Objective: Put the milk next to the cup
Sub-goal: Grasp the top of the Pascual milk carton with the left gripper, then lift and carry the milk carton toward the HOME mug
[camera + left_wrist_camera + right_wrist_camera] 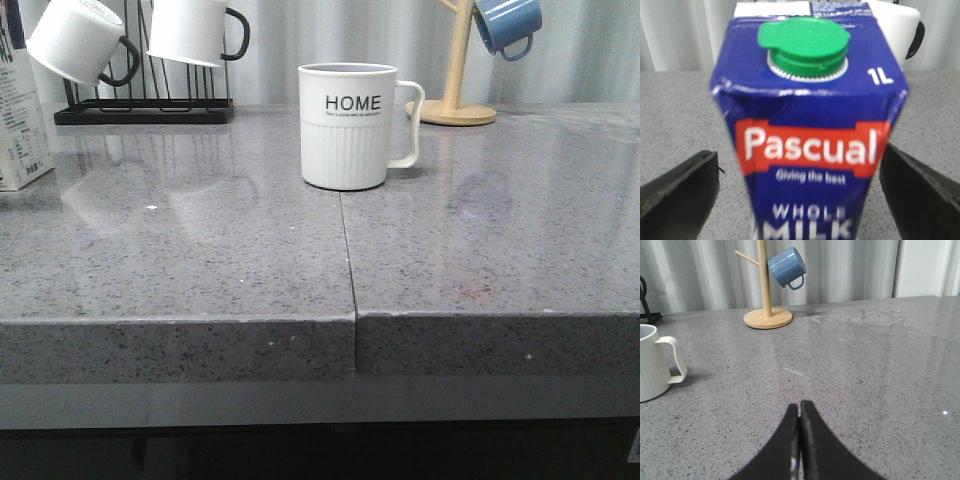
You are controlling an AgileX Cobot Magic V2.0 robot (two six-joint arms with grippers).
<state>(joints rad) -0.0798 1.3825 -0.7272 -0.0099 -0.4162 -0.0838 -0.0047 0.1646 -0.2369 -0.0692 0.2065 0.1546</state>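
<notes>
we see the milk carton [20, 110] standing upright at the far left edge of the front view, its long axis vertical, resting on the grey speckled countertop [200, 260] and cut off by the frame. in the left wrist view the carton [810, 135] faces us with its dark blue front, the red "pascual" label and "whole milk" lettering readable, and the green screw cap [805, 42] on the slanted top.

our left gripper [800, 195] is spread wide, one dark finger on each side of the carton with a visible gap to it, so it grasps nothing. our right gripper [800, 415] is clenched, its two fingertips pressed together over bare counter, holding nothing.

the white ribbed "home" mug [350, 125] stands upright near the middle of the counter, well apart from the carton, handle pointing to the right in the front view. behind the carton, a black wire rack [140, 100] carries white mugs with black handles [195, 30]. a wooden mug tree [458, 70] with a blue mug [508, 25] stands behind and to the right of the mug. a seam [348, 250] runs through the counter in front of the mug.
</notes>
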